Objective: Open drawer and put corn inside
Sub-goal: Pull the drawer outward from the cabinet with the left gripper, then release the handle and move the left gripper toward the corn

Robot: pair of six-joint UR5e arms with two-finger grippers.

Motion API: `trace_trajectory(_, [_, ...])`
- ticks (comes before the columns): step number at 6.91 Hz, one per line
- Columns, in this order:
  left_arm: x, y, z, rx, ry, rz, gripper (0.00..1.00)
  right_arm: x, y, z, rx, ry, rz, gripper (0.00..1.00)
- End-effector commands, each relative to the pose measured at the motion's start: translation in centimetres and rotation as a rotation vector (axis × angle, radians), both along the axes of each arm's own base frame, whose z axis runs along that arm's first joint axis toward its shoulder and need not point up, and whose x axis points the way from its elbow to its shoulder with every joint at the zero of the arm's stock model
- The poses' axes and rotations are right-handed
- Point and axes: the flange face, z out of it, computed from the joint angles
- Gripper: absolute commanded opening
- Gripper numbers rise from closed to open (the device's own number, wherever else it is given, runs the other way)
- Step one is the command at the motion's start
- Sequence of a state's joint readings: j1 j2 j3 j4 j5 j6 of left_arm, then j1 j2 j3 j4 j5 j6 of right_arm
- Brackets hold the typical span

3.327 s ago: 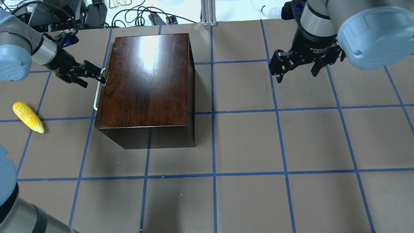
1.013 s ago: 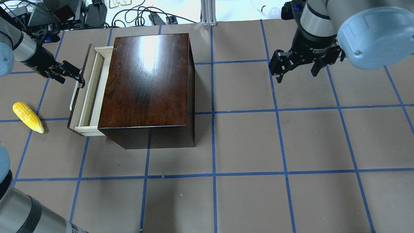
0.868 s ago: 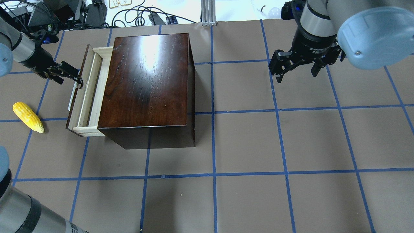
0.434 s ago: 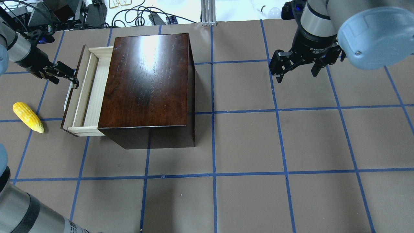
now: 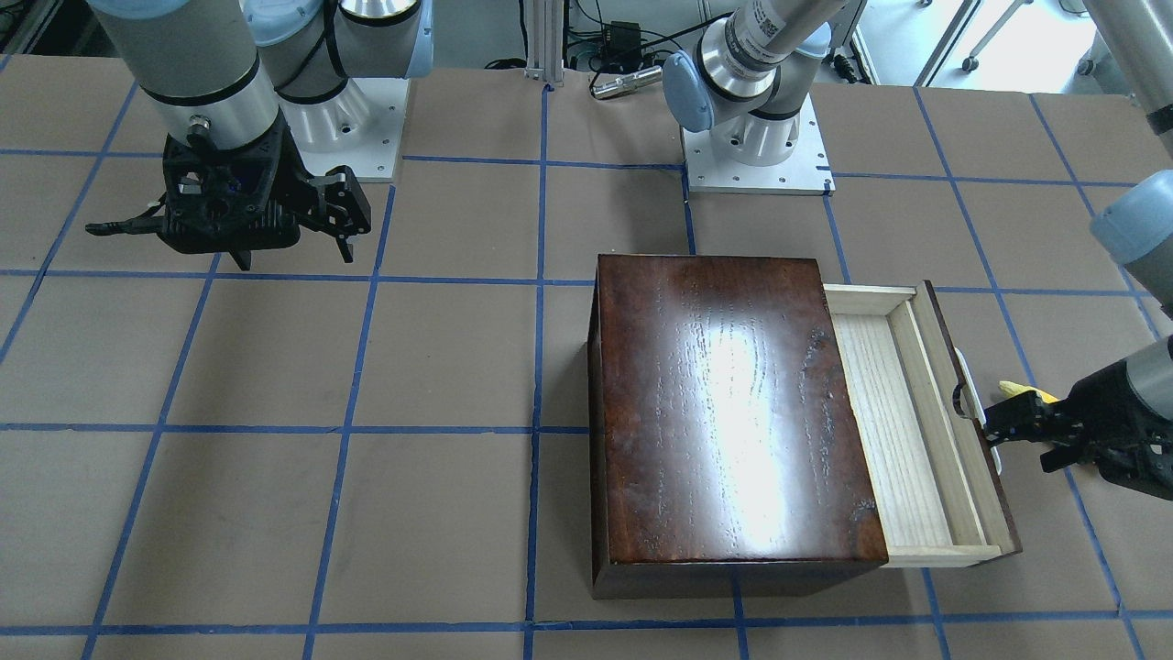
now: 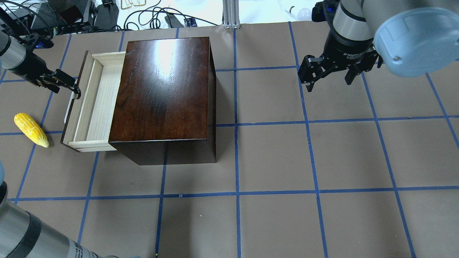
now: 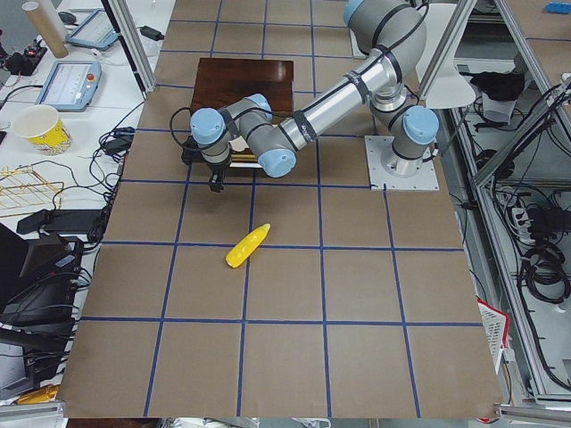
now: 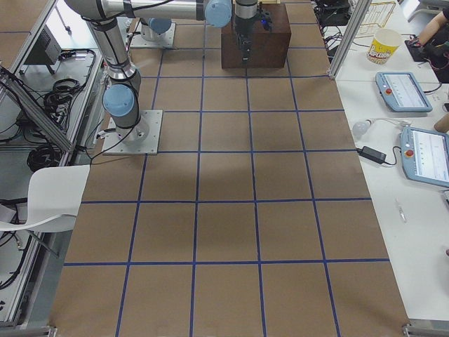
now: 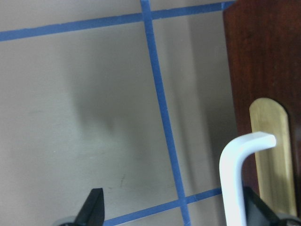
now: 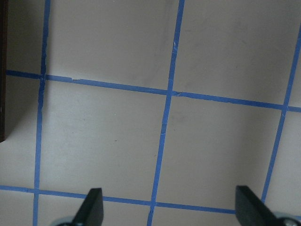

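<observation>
The dark-brown box point(image 6: 163, 89) stands at the table's back left. Its drawer point(image 6: 96, 104) is pulled well out to the left, with its pale wood floor bare. My left gripper point(image 6: 66, 89) is open at the far end of the white loop handle point(image 6: 67, 114). In the left wrist view one fingertip point(image 9: 259, 213) sits behind the handle point(image 9: 233, 183), between it and the front panel. The corn point(image 6: 31, 129) lies on the table left of the drawer front, apart from it, and also shows in the exterior left view point(image 7: 248, 246). My right gripper point(image 6: 328, 80) is open and empty at the back right.
The table is brown paper with a blue tape grid point(image 6: 236, 123). Cables and gear point(image 6: 107, 16) lie beyond the far edge. Both robot bases point(image 5: 756, 147) stand on the table near the box. The right wrist view shows only bare table and the box's edge point(image 10: 2, 70).
The drawer, shut 3.3 s ago, has slid steadily out to the left with my left gripper hooked on its handle. The corn and the right arm have not moved.
</observation>
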State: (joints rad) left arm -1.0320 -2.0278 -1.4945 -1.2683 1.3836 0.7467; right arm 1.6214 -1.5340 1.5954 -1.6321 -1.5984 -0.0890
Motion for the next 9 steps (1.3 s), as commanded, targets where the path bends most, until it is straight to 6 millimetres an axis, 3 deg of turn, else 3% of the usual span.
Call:
trace_trajectory(1, [0.5, 0.0, 0.1, 0.002, -0.014, -0.003, 1.00, -0.1, 0.0, 0.0, 0.000, 0.000, -0.003, 1.00])
trace_trajectory(3, [0.7, -0.2, 0.6, -0.003, -0.026, -0.007, 1.00, -0.2, 0.0, 0.0, 0.000, 0.000, -0.003, 1.00])
trace_trajectory(5, [0.0, 0.7, 3.1, 0.017, -0.016, 0.003, 1.00, 0.0, 0.0, 0.0, 0.000, 0.000, 0.000, 1.00])
trace_trajectory(6, [0.7, 1.1, 4.7, 0.013, -0.023, 0.035, 1.00, 0.0, 0.0, 0.0, 0.000, 0.000, 0.000, 1.00])
trace_trajectory(7, [3.4, 2.0, 5.8, 0.003, -0.031, 0.123, 1.00, -0.1, 0.0, 0.0, 0.000, 0.000, -0.003, 1.00])
trace_trajectory(9, [8.7, 3.7, 4.7, 0.008, -0.019, 0.250, 1.00, -0.2, 0.0, 0.0, 0.000, 0.000, -0.003, 1.00])
